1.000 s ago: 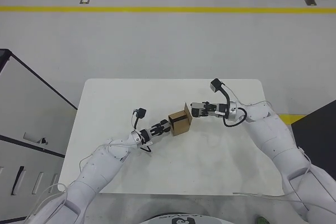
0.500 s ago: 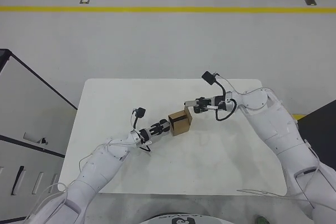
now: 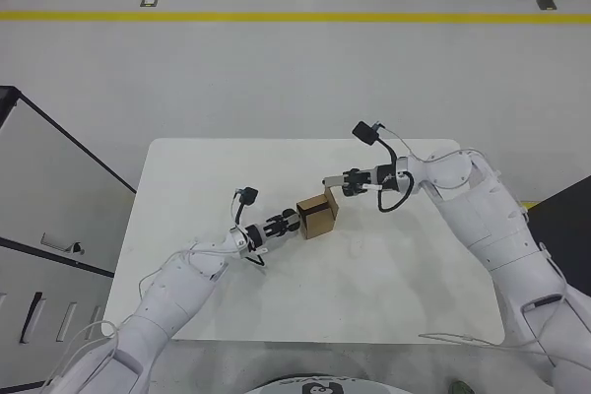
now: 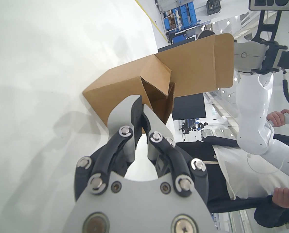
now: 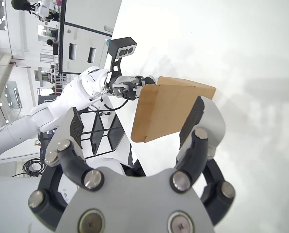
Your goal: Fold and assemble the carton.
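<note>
A small brown carton [image 3: 316, 218] stands in the middle of the white table [image 3: 394, 286], one top flap [image 3: 331, 203] raised on the right arm's side. My left gripper [image 3: 294, 223] is at the carton's left side, shut on an end wall by the folded-in inner flaps [image 4: 159, 81]. In the left wrist view its fingertips [image 4: 137, 109] pinch that cardboard edge. My right gripper [image 3: 331, 183] hangs open just beyond the raised flap. In the right wrist view the flap [image 5: 159, 112] lies between its spread fingers [image 5: 195, 115], and whether they touch it is unclear.
A light grey cabinet [image 3: 20, 197] stands off the table's left side. A yellow line [image 3: 295, 16] runs across the floor beyond the table. Bare tabletop lies in front of the carton and to both sides.
My right gripper has turned and risen slightly, staying beside the carton's raised flap. The left gripper and carton have stayed put.
</note>
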Robot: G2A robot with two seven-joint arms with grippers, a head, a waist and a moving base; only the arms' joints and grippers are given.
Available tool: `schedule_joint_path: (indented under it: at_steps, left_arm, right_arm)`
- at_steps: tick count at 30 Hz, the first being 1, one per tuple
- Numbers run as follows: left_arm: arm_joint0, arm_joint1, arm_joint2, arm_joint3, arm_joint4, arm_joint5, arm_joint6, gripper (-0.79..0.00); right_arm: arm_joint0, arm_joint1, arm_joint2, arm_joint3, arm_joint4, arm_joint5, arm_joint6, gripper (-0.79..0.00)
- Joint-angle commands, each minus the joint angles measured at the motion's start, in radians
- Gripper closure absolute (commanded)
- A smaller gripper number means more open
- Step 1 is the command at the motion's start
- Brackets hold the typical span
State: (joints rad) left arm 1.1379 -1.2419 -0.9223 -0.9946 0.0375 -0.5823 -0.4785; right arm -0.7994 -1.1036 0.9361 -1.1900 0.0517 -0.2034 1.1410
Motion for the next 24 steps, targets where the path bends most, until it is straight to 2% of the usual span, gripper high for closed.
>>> schedule_joint_path:
  at_steps: [1,3,6,7,8,9,14,19,24]
  left_arm:
    - [0.0,0.0,-0.003,0.002,-0.001,0.0,0.0,0.0]
    - [0.0,-0.001,-0.004,0.004,-0.003,0.001,-0.002,0.0]
    - [0.001,-0.002,-0.007,0.007,-0.003,0.001,0.0,0.0]
    - [0.001,-0.002,-0.007,0.008,-0.004,0.001,-0.001,0.0]
    - [0.001,-0.002,-0.008,0.009,-0.002,0.002,-0.001,0.0]
    - [0.001,-0.003,-0.008,0.009,-0.001,0.002,-0.001,0.0]
    - [0.003,-0.005,-0.01,0.011,-0.001,0.006,-0.002,0.0]
    - [0.003,-0.007,-0.01,0.012,0.004,0.006,-0.002,0.0]
    - [0.007,-0.008,-0.012,0.012,0.007,0.005,0.002,0.0]
  right_arm:
    - [-0.002,0.006,0.012,-0.013,-0.008,0.022,0.014,-0.785]
    - [-0.006,0.011,0.022,-0.021,-0.016,0.044,0.034,-0.785]
    - [-0.013,0.018,0.035,-0.031,-0.022,0.061,0.05,-0.656]
    - [-0.016,0.019,0.038,-0.032,-0.024,0.063,0.051,-0.517]
    - [-0.017,0.02,0.038,-0.032,-0.029,0.066,0.052,-0.419]
    - [-0.018,0.02,0.038,-0.033,-0.031,0.067,0.051,-0.372]
    - [-0.005,0.017,0.013,-0.051,-0.085,0.083,0.049,-0.376]
    - [0.022,0.011,-0.024,-0.07,-0.156,0.125,0.049,-0.252]
    - [0.052,0.0,-0.064,-0.077,-0.203,0.151,0.057,-0.185]
